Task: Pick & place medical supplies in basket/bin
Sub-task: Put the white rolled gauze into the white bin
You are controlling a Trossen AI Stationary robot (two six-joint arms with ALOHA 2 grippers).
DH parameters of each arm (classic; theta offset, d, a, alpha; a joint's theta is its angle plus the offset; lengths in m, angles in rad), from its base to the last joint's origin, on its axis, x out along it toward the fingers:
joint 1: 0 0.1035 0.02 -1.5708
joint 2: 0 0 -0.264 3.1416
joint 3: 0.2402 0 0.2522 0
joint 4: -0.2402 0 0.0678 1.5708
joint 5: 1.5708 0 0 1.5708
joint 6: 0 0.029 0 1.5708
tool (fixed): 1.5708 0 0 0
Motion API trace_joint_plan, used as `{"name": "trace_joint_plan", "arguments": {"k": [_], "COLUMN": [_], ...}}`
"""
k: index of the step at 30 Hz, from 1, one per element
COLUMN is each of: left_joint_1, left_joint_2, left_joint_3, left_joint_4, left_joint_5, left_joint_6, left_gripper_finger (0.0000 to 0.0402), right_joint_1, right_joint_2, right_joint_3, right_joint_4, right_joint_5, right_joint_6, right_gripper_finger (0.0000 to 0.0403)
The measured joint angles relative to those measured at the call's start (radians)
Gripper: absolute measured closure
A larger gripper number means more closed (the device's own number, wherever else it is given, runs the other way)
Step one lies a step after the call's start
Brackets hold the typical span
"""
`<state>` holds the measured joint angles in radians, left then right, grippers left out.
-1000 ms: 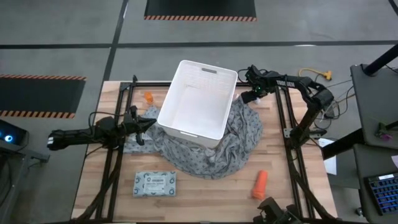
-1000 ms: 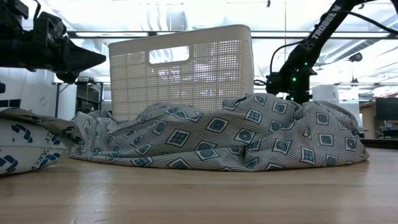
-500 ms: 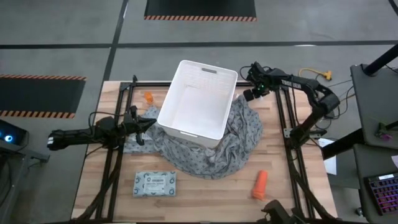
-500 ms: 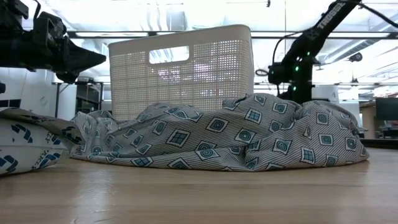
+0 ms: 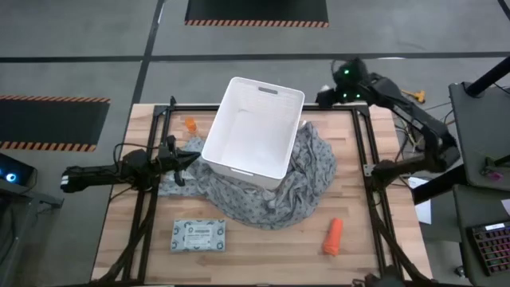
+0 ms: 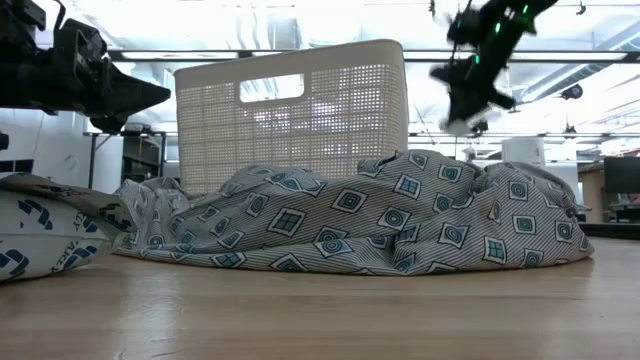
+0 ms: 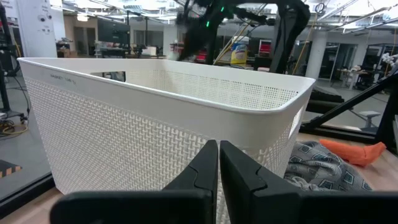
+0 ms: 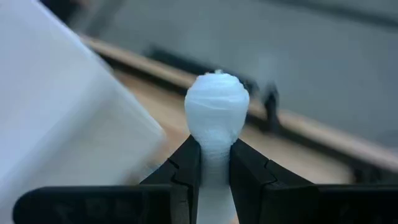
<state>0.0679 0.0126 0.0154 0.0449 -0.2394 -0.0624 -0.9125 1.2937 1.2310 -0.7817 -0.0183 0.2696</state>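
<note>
My right gripper (image 8: 215, 155) is shut on the tiny white oblong piece (image 8: 217, 102). It hangs high in the air past the white bin's (image 5: 253, 127) far right corner (image 5: 327, 96), and shows raised in the low view (image 6: 462, 100). My left gripper (image 5: 190, 159) is shut and empty, level beside the bin's left wall (image 7: 217, 167). The bin stands on the grey patterned cloth (image 5: 299, 179). The small orange bottle (image 5: 190, 124) stands left of the bin. The orange tube (image 5: 334, 236) and the pale printed packet (image 5: 198, 235) lie near the table's near edge. My right gripper pinches the white piece between its two fingers by its narrower part (image 8: 215, 171). Its rounded end (image 8: 217, 93) sticks out beyond the fingertips. The piece is lifted clear of the table and the cloth.
The cloth bulges in folds around the bin's near and right sides (image 6: 400, 215). Black frame rails (image 5: 360, 159) run along the table's left and right sides. Bare wood (image 5: 263, 255) lies between the packet and the orange tube.
My right gripper has risen steeply from the cloth beside the bin's far right corner and moved toward the table's far edge, its arm swinging up with it. The left arm, the bin and the cloth have stayed still.
</note>
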Motion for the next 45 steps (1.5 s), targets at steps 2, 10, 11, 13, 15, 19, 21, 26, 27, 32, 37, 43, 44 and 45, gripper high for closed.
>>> {"name": "trace_joint_plan", "arguments": {"k": [2, 10, 11, 13, 15, 19, 21, 26, 27, 32, 37, 43, 44, 45], "left_joint_1": [0.0, 0.0, 0.0, 0.0, 0.0, 0.0, 0.0, 0.0, 0.0, 0.0, 0.0, 0.0, 0.0, 0.0], "left_joint_2": [0.0, 0.0, 0.0, 0.0, 0.0, 0.0, 0.0, 0.0, 0.0, 0.0, 0.0, 0.0, 0.0, 0.0], "left_joint_3": [0.0, 0.0, 0.0, 0.0, 0.0, 0.0, 0.0, 0.0, 0.0, 0.0, 0.0, 0.0, 0.0, 0.0], "left_joint_4": [0.0, 0.0, 0.0, 0.0, 0.0, 0.0, 0.0, 0.0, 0.0, 0.0, 0.0, -0.001, -0.001, -0.001], "left_joint_5": [0.0, 0.0, 0.0, 0.0, 0.0, 0.0, 0.0, 0.0, 0.0, 0.0, 0.0, 0.0, 0.0, 0.0], "left_joint_6": [0.0, 0.0, 0.0, 0.0, 0.0, 0.0, 0.0, 0.0, 0.0, 0.0, 0.0, 0.0, 0.0, 0.0], "left_gripper_finger": [0.0402, 0.0402, 0.0402, 0.0402, 0.0402, 0.0402, 0.0402, 0.0402, 0.0402, 0.0402, 0.0402, 0.0402, 0.0402, 0.0402], "right_joint_1": [0.021, 0.127, 0.139, 0.158, 0.176, 0.212, 0.226, 0.234, 0.234, 0.239, 0.245, 0.245, 0.245, 0.245], "right_joint_2": [-0.029, -0.001, 0.015, 0.053, 0.096, 0.194, 0.245, 0.348, 0.365, 0.424, 0.447, 0.443, 0.443, 0.443], "right_joint_3": [0.04, 0.197, 0.209, 0.233, 0.255, 0.292, 0.306, 0.341, 0.35, 0.394, 0.417, 0.453, 0.463, 0.472], "right_joint_4": [0.035, 0.072, 0.071, 0.068, 0.068, 0.07, 0.076, 0.076, 0.068, 0.003, -0.03, -0.045, -0.055, -0.065], "right_joint_5": [-0.015, -0.047, -0.05, -0.068, -0.087, -0.089, -0.088, -0.088, -0.088, -0.095, -0.091, -0.087, -0.087, -0.087], "right_joint_6": [-0.001, -0.127, -0.139, -0.157, -0.173, -0.217, -0.227, -0.229, -0.23, -0.268, -0.281, -0.234, -0.232, -0.231], "right_gripper_finger": [0.0348, 0.0348, 0.0348, 0.0348, 0.0348, 0.0348, 0.0348, 0.0348, 0.0348, 0.0348, 0.0341, 0.0293, 0.0284, 0.0276]}}
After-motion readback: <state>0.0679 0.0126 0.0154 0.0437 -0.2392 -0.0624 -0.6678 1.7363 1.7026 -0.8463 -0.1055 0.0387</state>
